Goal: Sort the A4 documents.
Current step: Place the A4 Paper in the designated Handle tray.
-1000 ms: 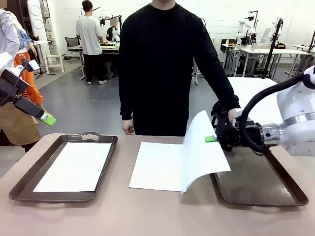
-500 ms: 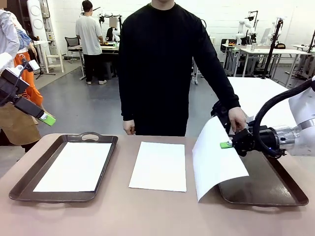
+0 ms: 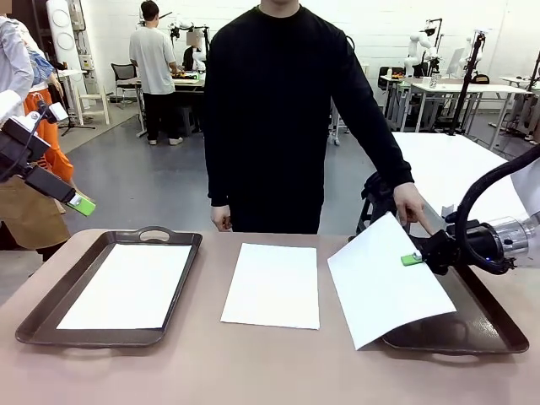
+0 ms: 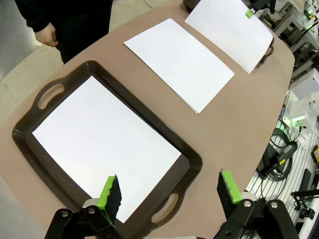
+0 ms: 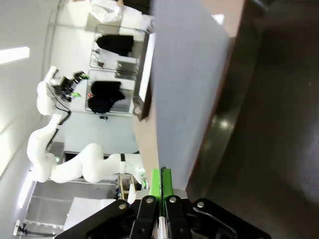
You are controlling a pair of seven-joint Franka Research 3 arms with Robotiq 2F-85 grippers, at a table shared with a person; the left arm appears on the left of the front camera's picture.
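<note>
Three A4 documents are in view. One sheet [image 3: 126, 287] lies in the left dark brown tray [image 3: 51, 308]. A second sheet [image 3: 272, 285] lies on the table in the middle. My right gripper [image 3: 413, 258] is shut on the edge of the third sheet [image 3: 388, 283], which hangs tilted over the left part of the right tray [image 3: 485, 329]. In the right wrist view the shut gripper [image 5: 161, 186] pinches this sheet [image 5: 194, 74] above the tray floor [image 5: 269, 124]. My left gripper [image 4: 169, 191] is open and empty, high above the left tray [image 4: 192, 164] and its sheet [image 4: 99, 144].
A person in black stands at the far side, one hand [image 3: 409, 202] close behind my right gripper, the other hand [image 3: 221, 219] at the table's far edge. The brown tabletop [image 3: 202, 363] is bare along the front. Other tables and people are farther back.
My right gripper has carried its sheet to the right, away from the middle sheet and further over the right tray, and the sheet has sunk lower. The left arm has not moved.
</note>
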